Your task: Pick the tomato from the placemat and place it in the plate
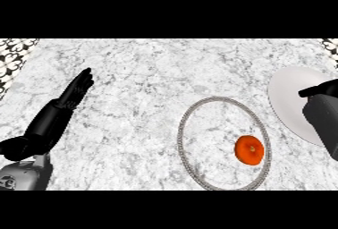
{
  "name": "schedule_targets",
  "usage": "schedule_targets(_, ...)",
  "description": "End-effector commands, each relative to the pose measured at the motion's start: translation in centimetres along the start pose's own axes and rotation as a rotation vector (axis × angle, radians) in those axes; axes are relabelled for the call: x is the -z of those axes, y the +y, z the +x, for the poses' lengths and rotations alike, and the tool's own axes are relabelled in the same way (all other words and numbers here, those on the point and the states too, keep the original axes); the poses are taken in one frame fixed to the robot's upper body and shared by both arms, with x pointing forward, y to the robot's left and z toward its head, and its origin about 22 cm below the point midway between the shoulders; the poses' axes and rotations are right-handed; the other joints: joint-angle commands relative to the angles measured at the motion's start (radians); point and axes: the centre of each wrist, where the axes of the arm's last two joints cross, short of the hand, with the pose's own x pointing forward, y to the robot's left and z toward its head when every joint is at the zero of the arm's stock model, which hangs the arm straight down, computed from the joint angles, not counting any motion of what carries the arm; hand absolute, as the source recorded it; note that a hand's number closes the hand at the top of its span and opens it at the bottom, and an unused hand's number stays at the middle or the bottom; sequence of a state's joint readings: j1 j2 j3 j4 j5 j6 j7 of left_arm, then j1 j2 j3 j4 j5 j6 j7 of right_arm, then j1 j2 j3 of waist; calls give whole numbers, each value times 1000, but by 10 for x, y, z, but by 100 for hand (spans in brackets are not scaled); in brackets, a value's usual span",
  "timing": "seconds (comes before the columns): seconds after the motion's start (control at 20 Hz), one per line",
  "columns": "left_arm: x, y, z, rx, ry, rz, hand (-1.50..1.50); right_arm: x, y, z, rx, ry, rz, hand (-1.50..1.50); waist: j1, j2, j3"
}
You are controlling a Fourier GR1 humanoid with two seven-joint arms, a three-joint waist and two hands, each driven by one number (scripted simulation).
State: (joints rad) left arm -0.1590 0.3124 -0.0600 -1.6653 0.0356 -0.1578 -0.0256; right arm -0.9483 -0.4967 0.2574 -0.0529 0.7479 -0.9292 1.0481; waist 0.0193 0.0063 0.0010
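1. Head view, the setting: a pale marbled counter is seen from steeply above. A round placemat, ringed by a beaded border, is laid toward the near edge, right of the middle.
2. Head view, the task's thing: the tomato is shown resting on the placemat, in its near right part, just inside the border on the side that faces the plate. It is touched by neither hand, so the pick is judged not yet begun.
3. Head view, the goal: a white plate is set by the counter's right edge, just beside the placemat and a little farther back. Nothing is seen lying on its visible part. The small gap between mat and plate is judged to make for a brief carry.
4. Head view, the right hand: it is seen at the right edge, overlapping the plate's near right part and partly cut off by the frame. Whether it is spread or closed cannot be told, but the tomato is plainly not in it. Its place near the tomato suggests it is the one meant for the pick.
5. Head view, the left hand: it is shown near the counter's left edge, well apart from the mat. Its fingers are straight and together, pointed toward the far edge, and nothing is held. It is judged to be parked aside so that the work area is free.
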Motion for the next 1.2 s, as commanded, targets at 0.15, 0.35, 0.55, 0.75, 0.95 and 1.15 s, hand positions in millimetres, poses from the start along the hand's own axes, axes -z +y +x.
schedule_targets(0.15, 2, 8, -2, -3, 9, 7, 0, -27, -8, 26, 374, -39, -89, -150, -15, -6, -1)
schedule_targets(0.35, 0, -6, 0, -4, 16, 18, 0, -46, -23, 49, 607, -9, -50, -150, -34, -18, 0)
schedule_targets(0.55, -13, 6, -7, -4, 47, 46, 0, -47, -26, 40, 781, 11, -79, -150, -47, -22, 0)
schedule_targets(0.75, -11, 11, -6, -7, 63, 41, 0, -72, -25, 27, 880, -18, -32, -150, -76, -29, -2)
schedule_targets(0.95, -12, 12, 2, 16, 52, 66, 0, -80, -33, 9, 924, -68, 10, -150, -83, -32, -3)
schedule_targets(1.15, -20, 19, -11, 2, 70, 76, 0, -96, -32, -28, 932, -114, 47, -150, -96, -34, -6)
